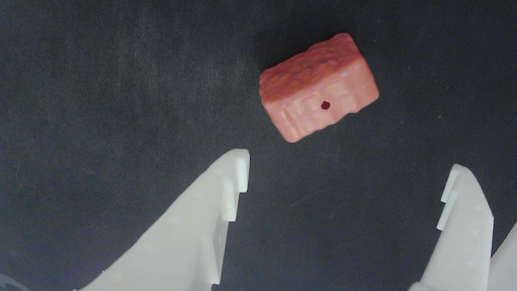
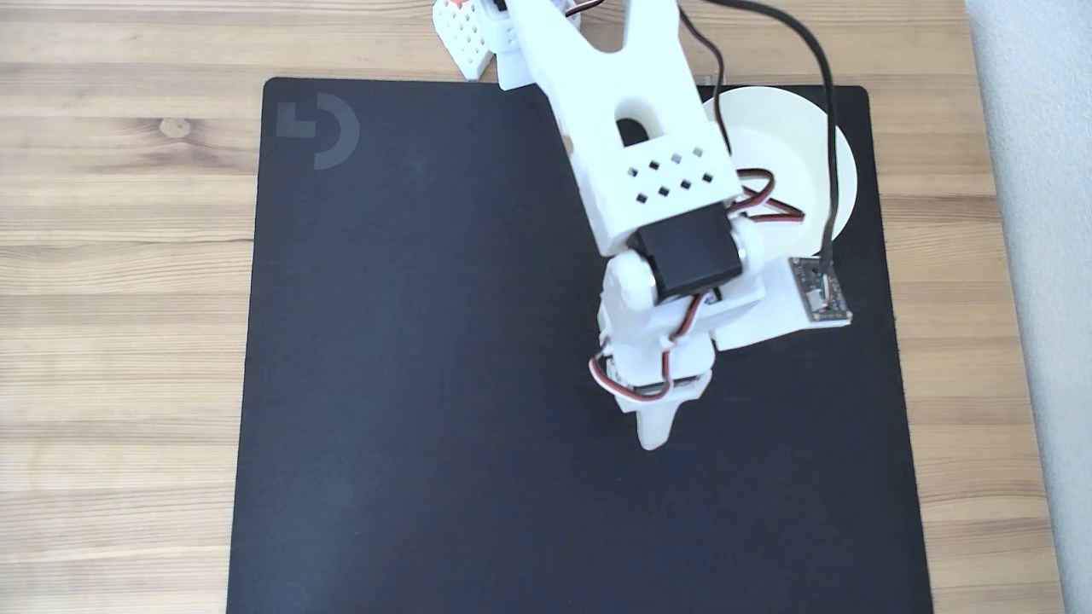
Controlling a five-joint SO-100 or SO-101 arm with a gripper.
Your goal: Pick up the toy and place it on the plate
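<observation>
Just ahead of the white plastic gripper, whose jaws are standing spread and empty, the small reddish-brown block toy is lying on the black mat, its long axis tilted across the gap.

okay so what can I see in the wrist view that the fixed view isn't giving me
Wrist view: the toy lying on the mat, ahead of the open gripper and not yet between its fingertips.

Fixed view: the plate partly behind the arm, the mat's logo and the wooden table.

Both: the black mat and white gripper parts.
</observation>
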